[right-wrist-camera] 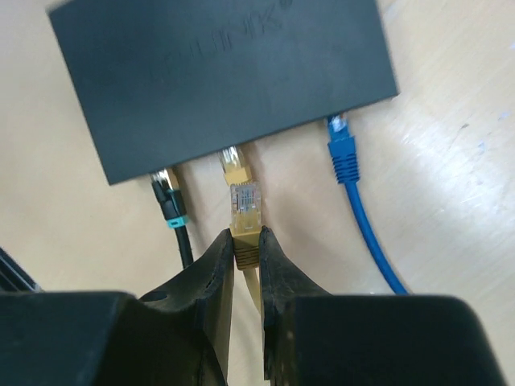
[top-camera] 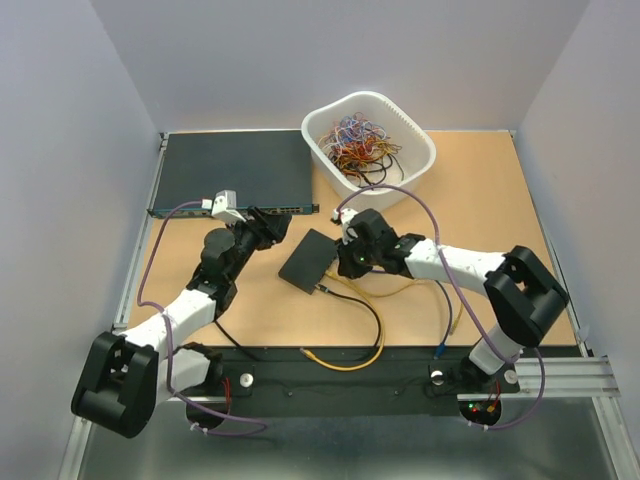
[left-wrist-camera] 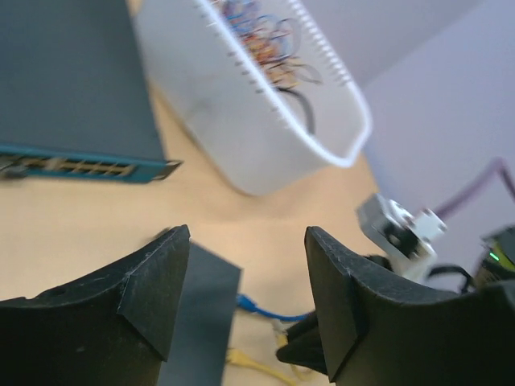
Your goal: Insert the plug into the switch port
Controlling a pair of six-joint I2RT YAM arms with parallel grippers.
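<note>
We saw the small black box [right-wrist-camera: 217, 72] lying flat. Just beside it, the left gripper [left-wrist-camera: 241, 277] stood wide, holding nothing. At its cabled edge the right gripper [right-wrist-camera: 248, 245] pinched the yellow plug [right-wrist-camera: 245, 201] (tip just short of the box, against a seated yellow connector [right-wrist-camera: 233, 167]). The switch port was hidden under that edge.

Clear-tipped yellow plug [right-wrist-camera: 245, 199], lying flat, not inserted, nose just short of the black switch box [right-wrist-camera: 217, 72]

Left gripper [left-wrist-camera: 245, 265] jaws apart, nothing between them. Below the gap: corner of small black box [left-wrist-camera: 201, 314], blue cable [left-wrist-camera: 265, 310] at its edge, yellow cable [left-wrist-camera: 249, 363] beside. White basket [left-wrist-camera: 241, 121] of wires and teal-fronted unit [left-wrist-camera: 72, 88] beyond.
</note>
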